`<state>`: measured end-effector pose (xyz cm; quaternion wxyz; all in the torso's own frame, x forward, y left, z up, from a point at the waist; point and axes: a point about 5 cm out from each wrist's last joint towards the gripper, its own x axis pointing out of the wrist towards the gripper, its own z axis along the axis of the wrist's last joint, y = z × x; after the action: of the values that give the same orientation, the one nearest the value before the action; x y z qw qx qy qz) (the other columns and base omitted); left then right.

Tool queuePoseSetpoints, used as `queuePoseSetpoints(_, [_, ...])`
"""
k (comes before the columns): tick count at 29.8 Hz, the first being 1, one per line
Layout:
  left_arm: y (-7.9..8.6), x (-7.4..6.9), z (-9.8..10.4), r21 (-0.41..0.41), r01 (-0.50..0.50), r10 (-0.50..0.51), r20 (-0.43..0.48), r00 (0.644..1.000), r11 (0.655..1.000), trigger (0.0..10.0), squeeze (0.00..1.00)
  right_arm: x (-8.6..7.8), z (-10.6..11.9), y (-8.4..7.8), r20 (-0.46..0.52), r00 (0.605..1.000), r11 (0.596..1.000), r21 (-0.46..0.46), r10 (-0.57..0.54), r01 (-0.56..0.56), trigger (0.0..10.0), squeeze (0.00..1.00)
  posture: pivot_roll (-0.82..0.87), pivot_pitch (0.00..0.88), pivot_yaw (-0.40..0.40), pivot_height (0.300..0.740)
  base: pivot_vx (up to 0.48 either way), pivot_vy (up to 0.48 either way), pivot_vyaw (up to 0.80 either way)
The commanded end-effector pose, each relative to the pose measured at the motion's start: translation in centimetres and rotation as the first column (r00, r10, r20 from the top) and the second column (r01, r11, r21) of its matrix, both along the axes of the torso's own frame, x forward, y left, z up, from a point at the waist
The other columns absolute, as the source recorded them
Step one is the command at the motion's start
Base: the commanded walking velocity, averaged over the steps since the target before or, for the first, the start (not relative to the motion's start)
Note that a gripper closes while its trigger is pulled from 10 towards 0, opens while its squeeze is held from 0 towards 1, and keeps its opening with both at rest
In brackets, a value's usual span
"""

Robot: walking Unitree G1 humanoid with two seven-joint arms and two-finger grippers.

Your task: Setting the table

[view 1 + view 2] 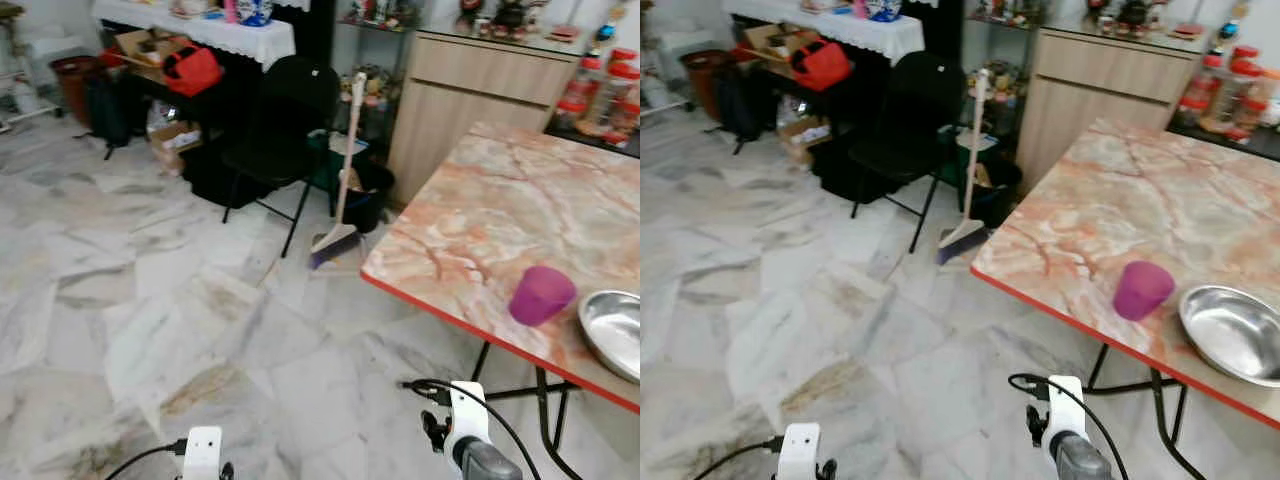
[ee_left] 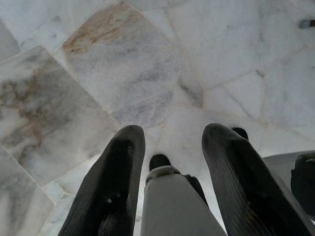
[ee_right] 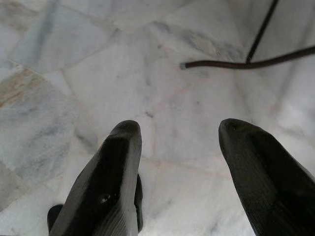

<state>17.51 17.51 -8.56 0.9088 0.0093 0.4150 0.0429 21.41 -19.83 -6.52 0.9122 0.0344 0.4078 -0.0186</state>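
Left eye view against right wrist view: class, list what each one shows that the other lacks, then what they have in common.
The left eye view alone has the table carrying a purple cup and a metal bowl, plus a broom leaning near a black chair. The right wrist view alone has the right gripper close up, jaws open and holding nothing, hanging above the floor. Common to both: the marble floor and the dark table legs.

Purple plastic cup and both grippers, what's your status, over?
Left gripper and right gripper open, high over floor. Purple plastic cup upright beside round steel bowl on marble-patterned table. Nothing between.
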Motion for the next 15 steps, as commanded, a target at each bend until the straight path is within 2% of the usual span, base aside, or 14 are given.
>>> queuePoseSetpoints(1, [0.0,-0.09,-0.05,-0.007,-0.01,0.01,-0.003,1.0,1.0,10.0,0.0,0.04,0.04,-0.09,0.001,1.0,1.0,-0.003,-0.005,0.005,10.0,0.0,0.03,0.0,-0.057,0.719,0.0,0.0,-0.6])
queuePoseSetpoints(15, [0.11,-0.22,-0.09,0.013,0.029,-0.029,-0.009,1.0,0.999,10.0,0.0,-0.39,-0.28,0.31,-0.006,1.0,1.0,0.009,-0.025,0.025,10.0,0.0,0.02,0.0,-0.033,0.719,0.0,-0.02,-0.6])
